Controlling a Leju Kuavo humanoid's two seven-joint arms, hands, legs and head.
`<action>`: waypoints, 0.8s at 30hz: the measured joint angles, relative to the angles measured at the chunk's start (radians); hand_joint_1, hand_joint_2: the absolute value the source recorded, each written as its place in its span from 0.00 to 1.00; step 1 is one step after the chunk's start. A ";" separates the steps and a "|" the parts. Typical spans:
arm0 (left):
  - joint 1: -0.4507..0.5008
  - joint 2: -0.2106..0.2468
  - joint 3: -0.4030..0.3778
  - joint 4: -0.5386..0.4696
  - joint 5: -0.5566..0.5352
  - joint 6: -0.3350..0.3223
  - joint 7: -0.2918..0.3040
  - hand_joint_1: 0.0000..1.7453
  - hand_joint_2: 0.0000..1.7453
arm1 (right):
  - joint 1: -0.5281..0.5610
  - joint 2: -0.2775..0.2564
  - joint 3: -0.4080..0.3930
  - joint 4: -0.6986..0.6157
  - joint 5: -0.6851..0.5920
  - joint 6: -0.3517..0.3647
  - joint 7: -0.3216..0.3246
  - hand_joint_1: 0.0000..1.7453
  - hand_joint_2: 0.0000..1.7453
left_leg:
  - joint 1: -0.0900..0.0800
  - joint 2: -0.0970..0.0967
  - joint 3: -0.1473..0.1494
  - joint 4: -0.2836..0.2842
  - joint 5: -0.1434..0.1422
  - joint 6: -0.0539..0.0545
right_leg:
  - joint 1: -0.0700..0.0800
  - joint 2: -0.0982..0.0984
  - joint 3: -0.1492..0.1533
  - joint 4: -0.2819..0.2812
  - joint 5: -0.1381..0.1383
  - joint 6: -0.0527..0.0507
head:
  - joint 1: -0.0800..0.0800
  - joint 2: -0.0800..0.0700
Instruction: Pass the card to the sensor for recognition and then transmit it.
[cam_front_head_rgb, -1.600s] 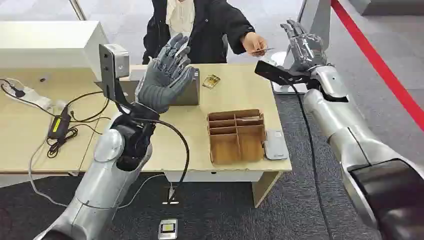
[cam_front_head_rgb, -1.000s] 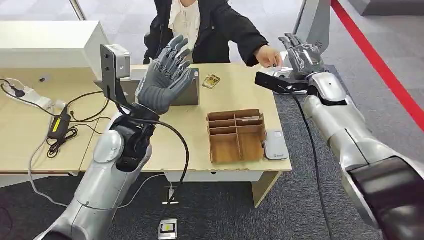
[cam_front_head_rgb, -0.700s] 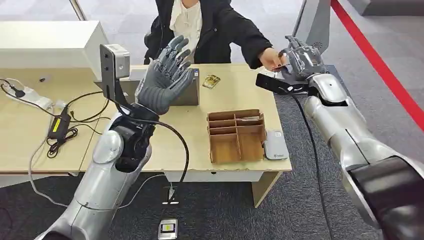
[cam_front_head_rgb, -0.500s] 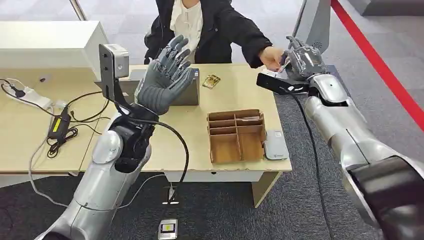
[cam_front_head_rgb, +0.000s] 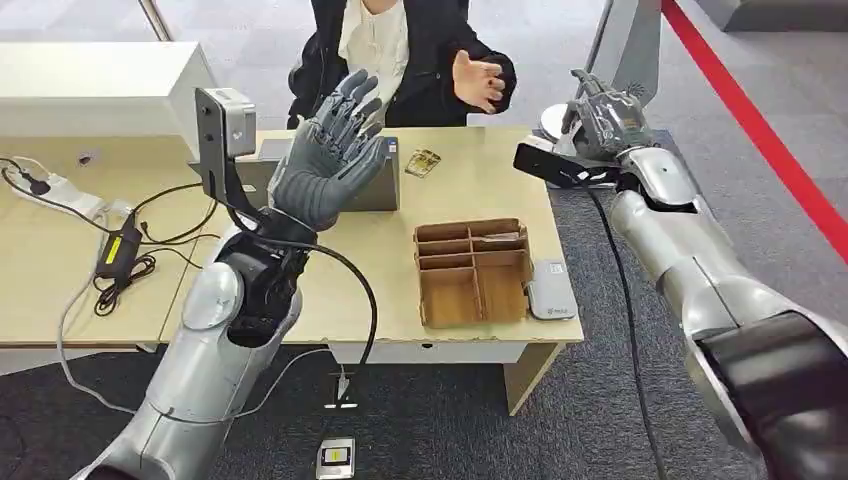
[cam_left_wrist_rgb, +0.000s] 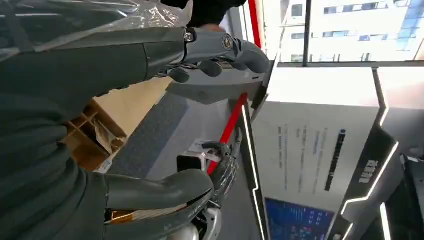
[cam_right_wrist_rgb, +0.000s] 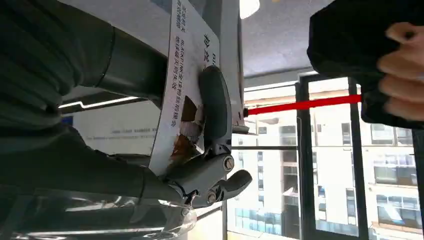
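The right hand (cam_front_head_rgb: 603, 112) pinches the card (cam_right_wrist_rgb: 182, 80) between thumb and fingers — keep it flat toward the card reader (cam_front_head_rgb: 551, 290). The left hand (cam_front_head_rgb: 330, 155) is raised, spread and holding nothing — leave it clear.

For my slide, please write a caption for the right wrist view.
Right hand pinches a white printed card; a person's hand is apart.

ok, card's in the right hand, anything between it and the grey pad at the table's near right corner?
Nothing visible. The right hand holds the card off the table's far right corner; bare tabletop runs from there to the grey pad. The cardboard organizer sits beside the pad, off that line.
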 joint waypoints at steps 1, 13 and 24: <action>0.001 0.001 0.000 0.000 -0.002 0.000 0.003 0.00 1.00 | -0.002 0.000 -0.005 -0.002 -0.019 -0.001 -0.013 1.00 1.00 | 0.000 0.000 0.000 0.000 0.000 0.000 | 0.000 0.000 0.000 0.000 0.000 0.000 | -0.001 0.000; 0.035 0.029 0.000 -0.054 -0.023 0.056 0.032 0.00 1.00 | 0.057 -0.005 -0.046 -0.059 -0.122 0.019 -0.091 1.00 1.00 | 0.000 0.000 0.000 0.000 0.000 0.000 | 0.000 0.000 0.000 0.000 0.000 0.000 | 0.000 0.000; 0.052 0.055 0.002 -0.077 -0.032 0.064 0.031 0.00 1.00 | 0.209 -0.052 -0.059 -0.105 -0.158 0.033 -0.073 1.00 1.00 | 0.000 0.000 0.000 0.000 0.000 0.000 | 0.000 0.000 0.000 -0.001 0.000 0.000 | 0.000 0.000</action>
